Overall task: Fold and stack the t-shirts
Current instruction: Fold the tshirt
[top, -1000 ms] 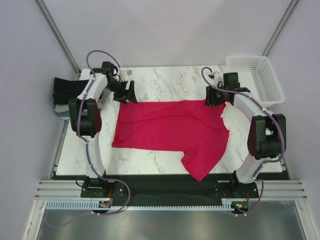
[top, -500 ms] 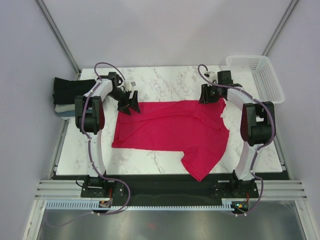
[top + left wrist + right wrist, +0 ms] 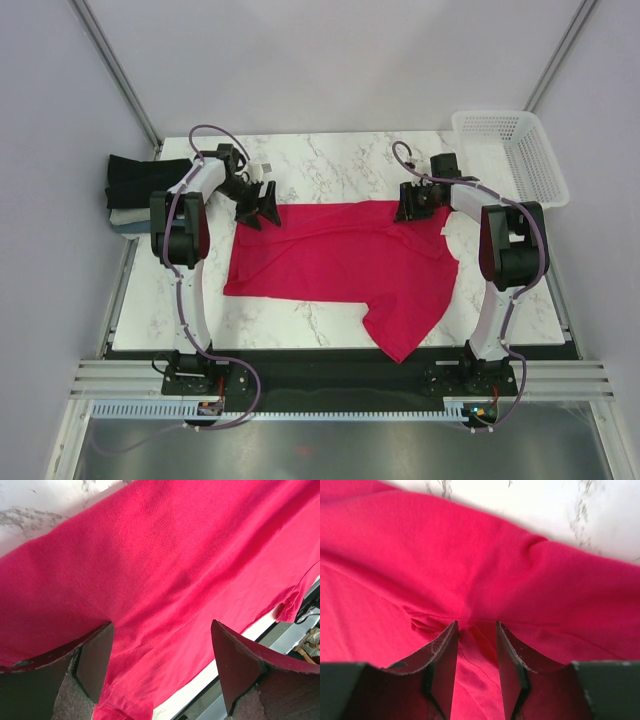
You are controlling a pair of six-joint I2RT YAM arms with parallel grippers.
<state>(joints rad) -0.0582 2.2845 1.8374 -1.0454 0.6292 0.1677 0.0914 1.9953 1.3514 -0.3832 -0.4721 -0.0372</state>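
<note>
The crimson-red t-shirt (image 3: 340, 260) lies spread on the marble table (image 3: 330, 160), with one sleeve hanging toward the front edge. My left gripper (image 3: 262, 207) is open wide just above the shirt's far left corner; the left wrist view shows cloth (image 3: 165, 565) and a hem between the spread fingers (image 3: 95, 665). My right gripper (image 3: 410, 206) is at the shirt's far right edge. Its jaws stand narrow around a raised ridge of red cloth (image 3: 477, 645), and wrinkles run toward them. Folded black and pale shirts (image 3: 135, 190) are stacked at the far left.
A white mesh basket (image 3: 510, 150) stands at the far right corner. The folded stack sits on the table's left edge. Bare marble shows behind the shirt and along the front left.
My right gripper has moved left and down onto the shirt's far edge. My left gripper has moved down to the far left corner and has held there for the last half second.
</note>
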